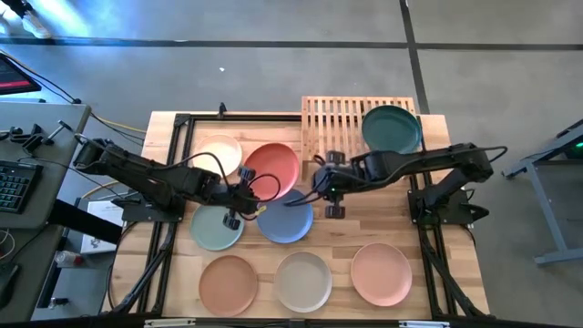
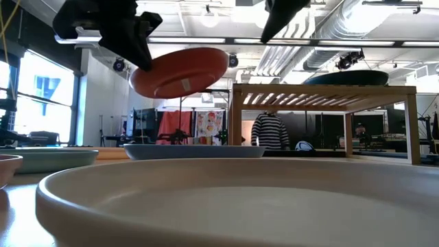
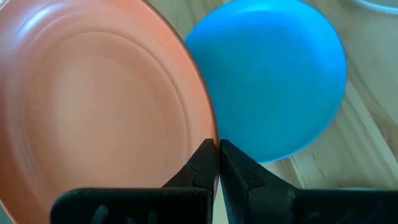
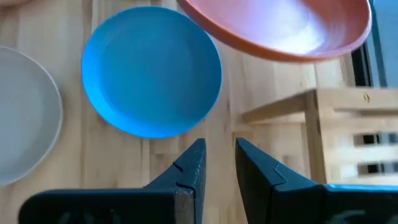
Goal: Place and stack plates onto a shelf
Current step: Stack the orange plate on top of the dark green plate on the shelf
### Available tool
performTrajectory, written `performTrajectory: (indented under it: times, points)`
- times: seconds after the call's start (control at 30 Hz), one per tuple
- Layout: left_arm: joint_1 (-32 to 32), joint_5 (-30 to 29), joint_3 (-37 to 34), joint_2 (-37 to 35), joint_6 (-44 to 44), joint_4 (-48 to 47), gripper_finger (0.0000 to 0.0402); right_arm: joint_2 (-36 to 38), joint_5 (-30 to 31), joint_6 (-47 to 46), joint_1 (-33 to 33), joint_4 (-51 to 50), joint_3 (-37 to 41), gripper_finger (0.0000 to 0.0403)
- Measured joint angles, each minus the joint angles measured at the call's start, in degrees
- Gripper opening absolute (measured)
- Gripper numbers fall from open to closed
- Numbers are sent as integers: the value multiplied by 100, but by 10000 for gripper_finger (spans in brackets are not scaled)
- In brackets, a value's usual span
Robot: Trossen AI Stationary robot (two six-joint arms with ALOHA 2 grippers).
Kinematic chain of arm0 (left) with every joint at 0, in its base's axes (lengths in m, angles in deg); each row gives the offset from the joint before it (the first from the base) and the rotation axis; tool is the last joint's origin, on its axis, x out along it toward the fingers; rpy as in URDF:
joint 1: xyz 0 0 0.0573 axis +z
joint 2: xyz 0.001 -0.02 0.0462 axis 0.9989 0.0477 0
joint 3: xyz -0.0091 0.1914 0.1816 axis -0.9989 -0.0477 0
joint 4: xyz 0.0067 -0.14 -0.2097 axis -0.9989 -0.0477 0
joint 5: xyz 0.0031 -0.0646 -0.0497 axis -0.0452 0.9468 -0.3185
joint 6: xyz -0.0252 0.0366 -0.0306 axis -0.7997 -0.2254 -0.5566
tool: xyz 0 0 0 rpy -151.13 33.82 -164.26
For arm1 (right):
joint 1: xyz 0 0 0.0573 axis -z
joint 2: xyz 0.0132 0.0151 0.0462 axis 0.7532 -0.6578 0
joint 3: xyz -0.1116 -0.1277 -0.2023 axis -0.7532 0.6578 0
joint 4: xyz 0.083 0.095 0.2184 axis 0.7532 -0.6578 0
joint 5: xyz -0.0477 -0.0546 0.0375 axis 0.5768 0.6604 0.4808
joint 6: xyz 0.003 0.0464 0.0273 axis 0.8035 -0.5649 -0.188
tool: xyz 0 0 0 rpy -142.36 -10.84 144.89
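Plank tabletop and slatted shelf.
Shelf carries dark teal plate; tabletop carries cream, green, blue, terracotta, beige, pink plates.

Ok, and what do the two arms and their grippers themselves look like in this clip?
Both arms are dark, nearly black, built of jointed segments with black cables looping alongside them. The left gripper and right gripper each end in two matte black, angular fingers tapering to wedge-shaped tips, mounted on a flat black crossbar. A small yellow mark shows by the left gripper.
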Motion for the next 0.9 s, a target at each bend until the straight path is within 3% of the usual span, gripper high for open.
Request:
performTrajectory:
  times: [0.2,0.6,0.73,0.9]
  points:
    - [-90,58,0,0,6,28,1,-197,426,929,-181,274,2,62]
    - [-123,299,0,0,415,50,1,-261,229,2665,-393,1333,0,62]
    - [-129,305,0,2,813,209,1,-261,-171,2841,-394,1444,0,62]
    - [-129,297,2,2,1492,330,1,-259,-194,2846,-391,1515,0,62]
